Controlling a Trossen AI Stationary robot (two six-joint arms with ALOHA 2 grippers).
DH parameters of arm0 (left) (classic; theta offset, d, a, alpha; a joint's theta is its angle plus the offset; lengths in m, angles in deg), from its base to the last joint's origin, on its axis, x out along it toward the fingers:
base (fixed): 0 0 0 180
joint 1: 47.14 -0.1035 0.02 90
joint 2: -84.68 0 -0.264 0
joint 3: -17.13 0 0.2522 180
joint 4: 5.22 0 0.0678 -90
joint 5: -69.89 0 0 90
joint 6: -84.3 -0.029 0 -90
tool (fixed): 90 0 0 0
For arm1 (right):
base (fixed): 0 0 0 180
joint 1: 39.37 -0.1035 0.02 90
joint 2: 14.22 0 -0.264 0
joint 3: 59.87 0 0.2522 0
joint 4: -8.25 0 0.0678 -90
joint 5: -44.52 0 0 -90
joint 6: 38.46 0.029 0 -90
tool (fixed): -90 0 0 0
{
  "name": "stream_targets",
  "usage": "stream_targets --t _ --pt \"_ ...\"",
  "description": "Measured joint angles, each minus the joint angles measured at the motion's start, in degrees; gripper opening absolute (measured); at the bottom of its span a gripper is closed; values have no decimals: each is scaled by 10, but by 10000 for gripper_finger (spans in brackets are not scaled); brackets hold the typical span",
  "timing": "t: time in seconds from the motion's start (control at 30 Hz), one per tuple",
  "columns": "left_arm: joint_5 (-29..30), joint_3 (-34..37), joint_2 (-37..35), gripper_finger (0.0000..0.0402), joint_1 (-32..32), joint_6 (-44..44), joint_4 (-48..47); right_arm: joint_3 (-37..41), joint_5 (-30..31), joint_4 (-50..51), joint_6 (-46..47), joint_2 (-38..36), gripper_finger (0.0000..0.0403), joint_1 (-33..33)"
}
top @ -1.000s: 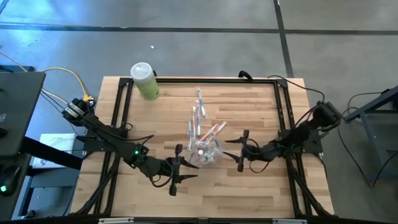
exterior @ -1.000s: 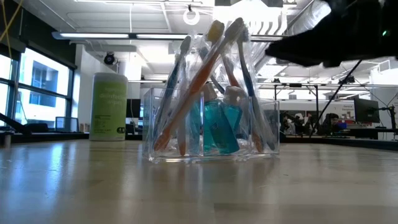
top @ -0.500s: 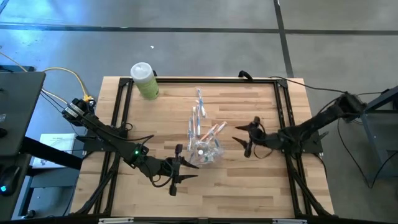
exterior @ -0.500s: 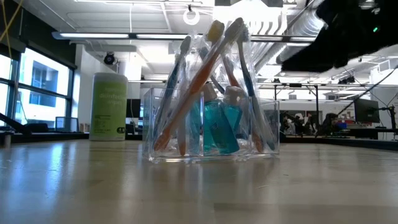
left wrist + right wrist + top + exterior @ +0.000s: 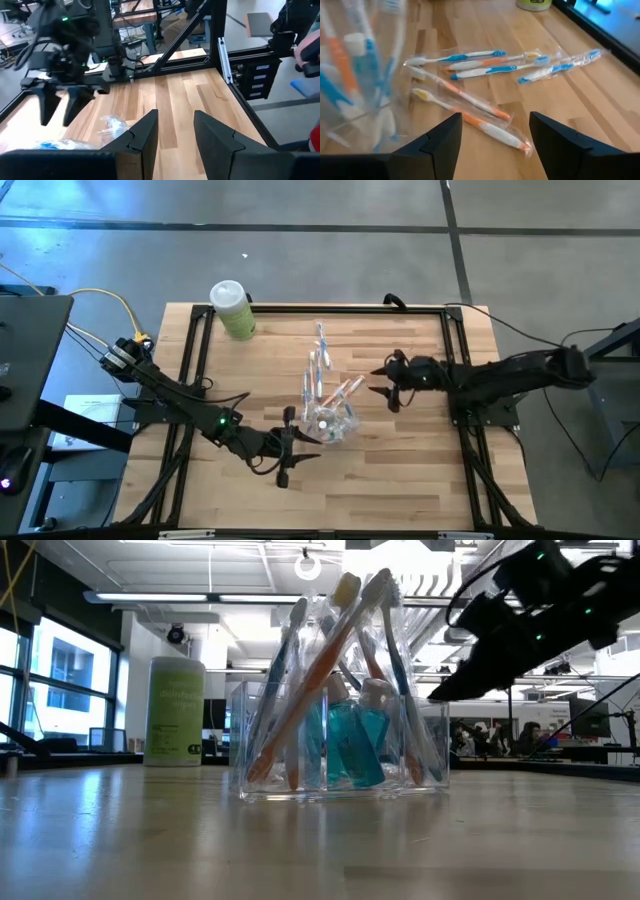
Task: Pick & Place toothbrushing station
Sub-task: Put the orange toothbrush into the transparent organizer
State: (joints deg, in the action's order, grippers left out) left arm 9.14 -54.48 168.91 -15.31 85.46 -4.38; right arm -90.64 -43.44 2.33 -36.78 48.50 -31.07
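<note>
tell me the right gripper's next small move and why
Probably lower the right gripper onto the nearest wrapped orange toothbrush: its jaws are open and empty, and loose brushes lie on the table beside the clear holder.

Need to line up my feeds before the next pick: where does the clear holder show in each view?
High view: clear holder at table centre, between both arms.
Low view: centre, toothbrushes standing in it.
Left wrist view: lower left, partly hidden.
Right wrist view: blurred, at the edge.
Shared landmark: green bottle.
</note>
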Motion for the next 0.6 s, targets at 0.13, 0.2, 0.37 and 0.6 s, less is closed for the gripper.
stream_targets --t 0.13,0.2,0.37,0.6 --pt "0 0 0 122 0 0 0 0 -61 -49 -4 51 223 53" --pt "0 0 0 122 0 0 0 -5 -79 -65 -5 84 223 70" --pt "0 0 0 122 0 1 0 -54 -80 -67 -30 179 223 83" --pt "0 0 0 122 0 1 -6 -124 -85 -56 -55 282 223 82"
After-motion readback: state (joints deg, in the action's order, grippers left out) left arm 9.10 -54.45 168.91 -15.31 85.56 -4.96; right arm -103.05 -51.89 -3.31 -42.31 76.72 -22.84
